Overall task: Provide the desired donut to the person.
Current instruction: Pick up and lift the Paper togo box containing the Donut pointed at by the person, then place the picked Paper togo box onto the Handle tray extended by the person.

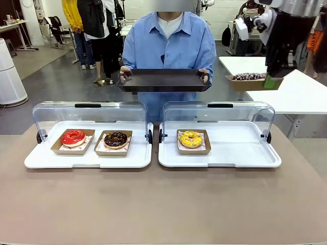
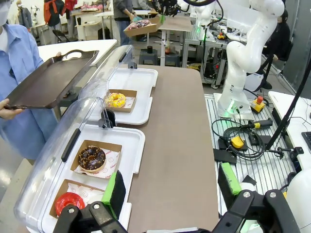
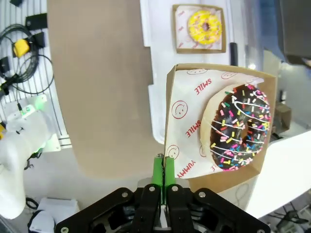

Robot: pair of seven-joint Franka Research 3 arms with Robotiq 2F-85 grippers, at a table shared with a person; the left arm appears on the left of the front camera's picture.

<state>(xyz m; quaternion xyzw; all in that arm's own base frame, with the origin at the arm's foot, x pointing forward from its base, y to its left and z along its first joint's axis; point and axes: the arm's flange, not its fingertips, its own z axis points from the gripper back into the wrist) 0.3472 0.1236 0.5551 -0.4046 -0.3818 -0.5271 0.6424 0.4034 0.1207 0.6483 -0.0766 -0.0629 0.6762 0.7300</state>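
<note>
My right gripper (image 3: 164,171) is shut on the rim of a cardboard box (image 3: 171,85) that holds a chocolate donut with coloured sprinkles (image 3: 240,127). In the front view this gripper (image 1: 272,81) carries the box (image 1: 248,80) high at the right, beside the person (image 1: 168,41). The person stands across the table in a light blue shirt and holds out a dark tray (image 1: 163,80) in both hands. My left gripper (image 2: 171,187) is open with nothing between its green pads (image 2: 114,191), over the table's near left end.
Two white trays (image 1: 92,159) (image 1: 219,159) with raised clear lids lie on the brown table. The left one holds a red donut (image 1: 73,137) and a chocolate donut (image 1: 116,138), the right one a yellow donut (image 1: 190,139). A white side table (image 1: 296,94) stands at the right.
</note>
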